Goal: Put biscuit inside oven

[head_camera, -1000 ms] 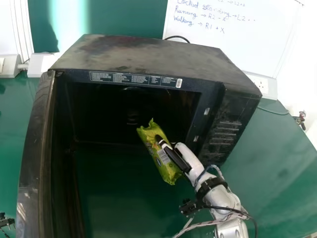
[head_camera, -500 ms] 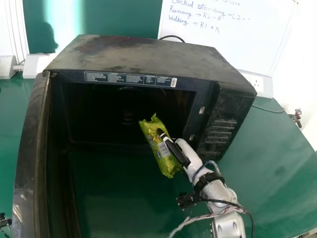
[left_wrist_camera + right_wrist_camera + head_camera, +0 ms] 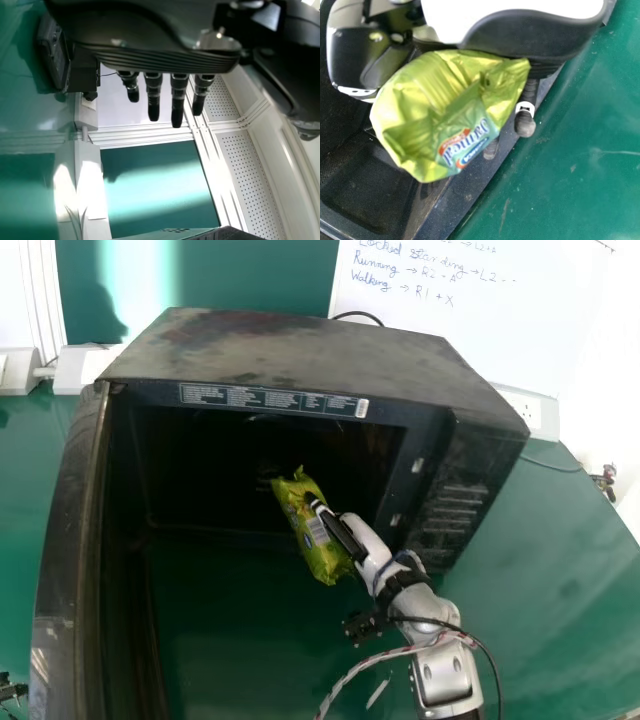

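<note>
My right hand [image 3: 362,533] was partly closed, pinching 1 green biscuit packet [image 3: 316,542] between thumb and fingers, while my left hand [image 3: 178,97] idled with its fingers straight. The oven [image 3: 300,350] gaped just ahead of my right hand, its door [image 3: 65,570] standing open to that hand's left, so I judged this the carrying-in step; next I needed to reach farther in, keep the packet off the frame [image 3: 430,430], and release it only once well inside
</note>
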Robot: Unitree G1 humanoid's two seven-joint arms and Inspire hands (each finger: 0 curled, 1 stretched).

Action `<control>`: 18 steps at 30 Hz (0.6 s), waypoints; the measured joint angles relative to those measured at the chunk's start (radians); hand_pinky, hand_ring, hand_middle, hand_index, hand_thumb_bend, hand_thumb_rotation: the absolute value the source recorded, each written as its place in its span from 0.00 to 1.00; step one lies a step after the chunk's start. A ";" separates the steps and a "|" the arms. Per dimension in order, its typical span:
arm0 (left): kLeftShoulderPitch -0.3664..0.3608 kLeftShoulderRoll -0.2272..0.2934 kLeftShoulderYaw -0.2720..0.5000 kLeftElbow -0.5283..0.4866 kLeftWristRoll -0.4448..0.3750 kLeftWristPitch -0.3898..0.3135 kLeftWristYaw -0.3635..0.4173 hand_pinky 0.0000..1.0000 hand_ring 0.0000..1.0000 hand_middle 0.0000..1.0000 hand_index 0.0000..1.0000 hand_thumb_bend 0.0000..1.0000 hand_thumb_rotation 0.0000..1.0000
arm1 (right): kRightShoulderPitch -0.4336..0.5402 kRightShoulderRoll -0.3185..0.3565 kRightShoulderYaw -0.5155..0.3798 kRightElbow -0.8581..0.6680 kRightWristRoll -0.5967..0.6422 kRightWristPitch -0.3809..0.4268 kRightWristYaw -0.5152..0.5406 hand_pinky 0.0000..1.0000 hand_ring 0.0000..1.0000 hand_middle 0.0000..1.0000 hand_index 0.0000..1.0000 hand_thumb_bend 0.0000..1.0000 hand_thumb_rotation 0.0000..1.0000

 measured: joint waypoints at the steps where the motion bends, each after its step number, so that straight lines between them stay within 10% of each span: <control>1: 0.000 0.000 0.000 -0.002 0.000 0.000 0.000 0.96 0.93 0.91 0.98 0.92 1.00 | -0.005 0.000 0.003 0.007 -0.002 0.000 0.000 0.09 0.15 0.22 0.47 0.51 0.16; 18: 0.006 -0.003 -0.001 -0.011 0.000 0.000 0.000 0.96 0.93 0.92 0.98 0.93 1.00 | -0.128 0.025 0.030 0.121 -0.034 -0.004 -0.018 0.09 0.15 0.22 0.47 0.51 0.15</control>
